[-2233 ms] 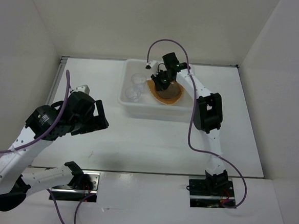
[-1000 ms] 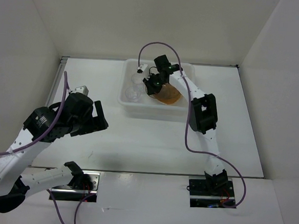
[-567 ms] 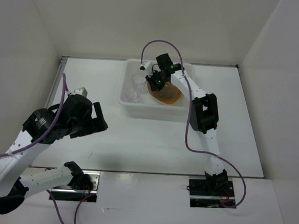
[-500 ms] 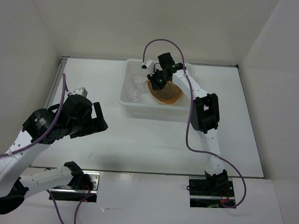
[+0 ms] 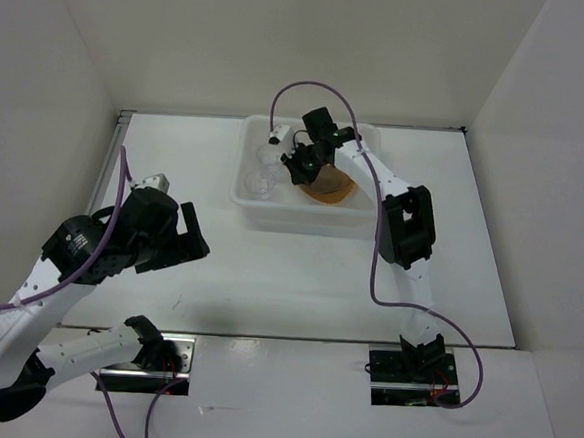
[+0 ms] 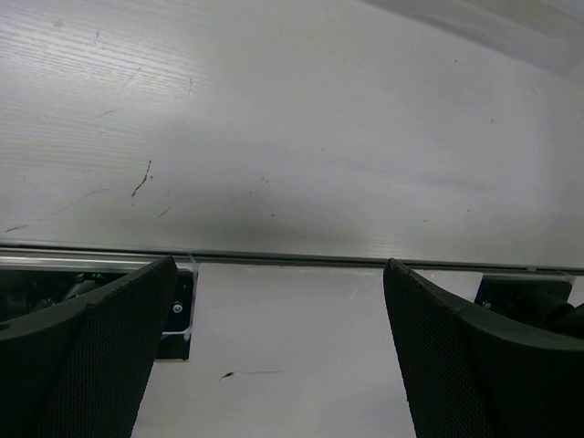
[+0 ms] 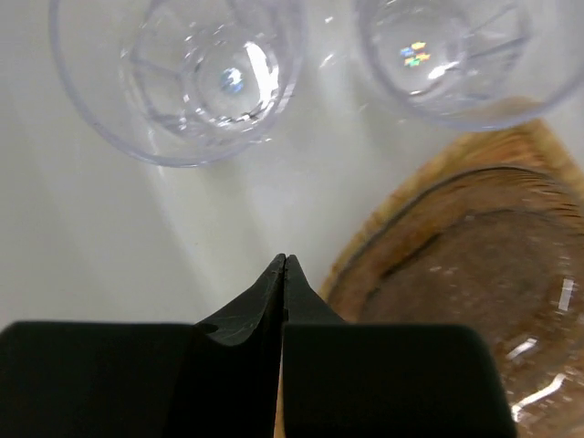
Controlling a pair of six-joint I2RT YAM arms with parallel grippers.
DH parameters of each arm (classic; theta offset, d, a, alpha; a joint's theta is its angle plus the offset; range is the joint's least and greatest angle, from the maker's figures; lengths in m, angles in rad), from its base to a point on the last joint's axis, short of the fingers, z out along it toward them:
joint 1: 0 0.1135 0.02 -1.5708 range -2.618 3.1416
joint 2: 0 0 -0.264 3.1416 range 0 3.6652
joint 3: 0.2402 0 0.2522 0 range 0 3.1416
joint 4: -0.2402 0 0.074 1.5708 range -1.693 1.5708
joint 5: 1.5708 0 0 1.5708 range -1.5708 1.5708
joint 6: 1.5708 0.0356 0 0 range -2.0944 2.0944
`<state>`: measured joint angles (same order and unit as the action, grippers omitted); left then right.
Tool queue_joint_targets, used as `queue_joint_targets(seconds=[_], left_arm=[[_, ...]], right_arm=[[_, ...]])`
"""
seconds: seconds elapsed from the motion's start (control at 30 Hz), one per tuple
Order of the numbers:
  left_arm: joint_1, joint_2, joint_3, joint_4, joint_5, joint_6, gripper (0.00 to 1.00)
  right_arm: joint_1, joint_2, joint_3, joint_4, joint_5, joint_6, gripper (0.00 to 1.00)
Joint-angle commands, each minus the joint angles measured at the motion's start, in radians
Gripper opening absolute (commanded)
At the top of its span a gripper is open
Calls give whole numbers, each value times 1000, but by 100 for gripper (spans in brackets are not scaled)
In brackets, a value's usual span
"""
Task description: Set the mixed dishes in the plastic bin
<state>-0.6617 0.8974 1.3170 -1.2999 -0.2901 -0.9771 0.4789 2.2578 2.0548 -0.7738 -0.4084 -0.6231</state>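
The white plastic bin (image 5: 302,218) stands at the table's far middle. Inside it lie the orange woven tray (image 5: 332,189) with a smoky brown saucer (image 7: 456,292) on it, and two clear tumbler cups (image 5: 259,186) (image 5: 268,155) upright at the bin's left end. My right gripper (image 5: 298,167) is down in the bin, shut and empty, its tip (image 7: 284,265) over the white bin floor (image 7: 100,228) just beside the tray's rim (image 7: 429,196). Both cups (image 7: 178,78) (image 7: 456,55) stand just beyond the tip. My left gripper (image 5: 186,234) is open and empty, away from the bin.
My left gripper (image 6: 283,365) hovers over bare white table on the left side, well back from the front edge. White walls enclose the table at the back and both sides. The right arm's purple cable (image 5: 291,94) loops over the bin.
My right gripper has shifted slightly left inside the bin, from over the tray toward the cups. The left arm has drifted a little lower and toward the front.
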Motion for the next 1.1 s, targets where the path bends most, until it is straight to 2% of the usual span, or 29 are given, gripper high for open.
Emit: queue_joint_targets(seconds=[0.0, 0.37, 0.77, 1.07], left_arm=[[1, -23, -1, 1, 11, -25, 100], [1, -41, -19, 1, 20, -34, 100], [1, -51, -38, 1, 29, -52, 100], [1, -69, -48, 1, 29, -61, 100]], right_arm=[[17, -29, -45, -12, -17, -38, 0], [17, -20, -107, 65, 77, -24, 0], [-33, 58, -32, 84, 180, 3, 0], [-63, 37, -22, 86, 158, 13, 0]])
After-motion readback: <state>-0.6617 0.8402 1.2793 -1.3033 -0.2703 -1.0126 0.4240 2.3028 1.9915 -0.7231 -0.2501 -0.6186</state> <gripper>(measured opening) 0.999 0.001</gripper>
